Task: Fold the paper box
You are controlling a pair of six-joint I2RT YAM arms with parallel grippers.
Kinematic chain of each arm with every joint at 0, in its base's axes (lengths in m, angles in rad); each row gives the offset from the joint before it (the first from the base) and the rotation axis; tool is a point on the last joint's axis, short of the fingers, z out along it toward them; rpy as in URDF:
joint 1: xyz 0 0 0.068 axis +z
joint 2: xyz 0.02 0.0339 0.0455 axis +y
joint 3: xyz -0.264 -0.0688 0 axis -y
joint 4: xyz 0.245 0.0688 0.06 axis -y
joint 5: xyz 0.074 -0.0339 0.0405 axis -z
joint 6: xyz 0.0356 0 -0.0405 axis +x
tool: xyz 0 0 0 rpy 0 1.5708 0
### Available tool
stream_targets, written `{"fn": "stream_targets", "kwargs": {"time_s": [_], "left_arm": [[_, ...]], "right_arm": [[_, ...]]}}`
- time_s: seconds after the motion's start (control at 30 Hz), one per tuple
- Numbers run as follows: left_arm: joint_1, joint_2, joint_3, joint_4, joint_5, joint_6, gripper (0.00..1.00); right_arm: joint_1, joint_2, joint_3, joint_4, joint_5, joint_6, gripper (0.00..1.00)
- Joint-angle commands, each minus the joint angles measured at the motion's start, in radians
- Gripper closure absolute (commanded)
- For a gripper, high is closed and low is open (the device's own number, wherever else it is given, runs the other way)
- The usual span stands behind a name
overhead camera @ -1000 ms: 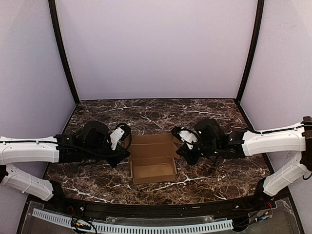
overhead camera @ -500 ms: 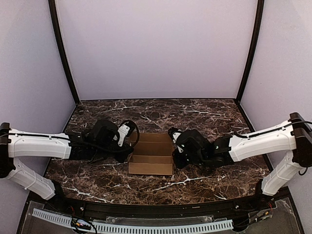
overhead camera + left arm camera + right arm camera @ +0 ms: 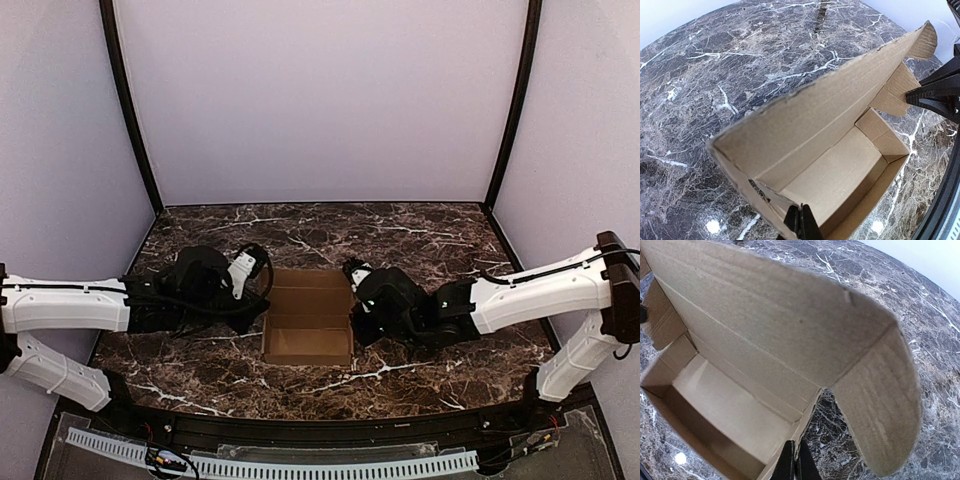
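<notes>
The paper box (image 3: 308, 325) is a plain brown cardboard tray held up over the middle of the marble table, its back lid panel (image 3: 830, 105) raised and leaning over the tray. My left gripper (image 3: 264, 308) is at the box's left end; in the left wrist view it (image 3: 801, 225) is shut on the top edge of the left side wall. At the right end, my right gripper (image 3: 353, 312) is shut on the right side wall's edge (image 3: 796, 462). The lid's rounded side flap (image 3: 882, 405) hangs free beside that wall. The tray's inside (image 3: 725, 410) holds nothing.
The dark marble table (image 3: 420, 235) is boxed in by lavender walls with black posts (image 3: 130, 110) at the back corners. A black rail and a white slotted strip (image 3: 300, 462) run along the near edge. The other arm's black fingers show at the right (image 3: 935, 95).
Both grippers are still at the box's side walls. The lid, already raised a second ago, still stands raised, and the box is slightly farther back.
</notes>
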Motion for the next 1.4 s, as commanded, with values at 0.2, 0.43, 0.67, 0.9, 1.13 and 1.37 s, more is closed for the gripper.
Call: {"fn": "stream_targets", "kwargs": {"time_s": [0.2, 0.43, 0.67, 0.9, 1.13, 1.37], "left_arm": [[-0.023, -0.048, -0.091, 0.107, 0.056, 0.008, 1.00], [-0.038, -0.009, -0.097, 0.131, 0.030, -0.001, 1.00], [-0.049, 0.019, -0.092, 0.144, 0.023, -0.006, 1.00], [-0.060, 0.024, -0.090, 0.140, 0.022, -0.003, 1.00], [-0.071, 0.021, -0.087, 0.138, 0.019, -0.004, 1.00], [-0.081, 0.011, -0.097, 0.140, 0.012, -0.007, 1.00]], "right_arm": [[0.030, -0.051, 0.014, 0.083, -0.048, 0.062, 1.00], [0.060, -0.003, 0.008, 0.112, 0.007, 0.121, 1.00], [0.074, 0.017, -0.002, 0.113, 0.044, 0.143, 1.00], [0.079, 0.020, -0.022, 0.114, 0.060, 0.191, 1.00], [0.090, 0.023, -0.014, 0.115, 0.068, 0.209, 1.00], [0.108, 0.032, -0.050, 0.116, 0.067, 0.237, 1.00]]}}
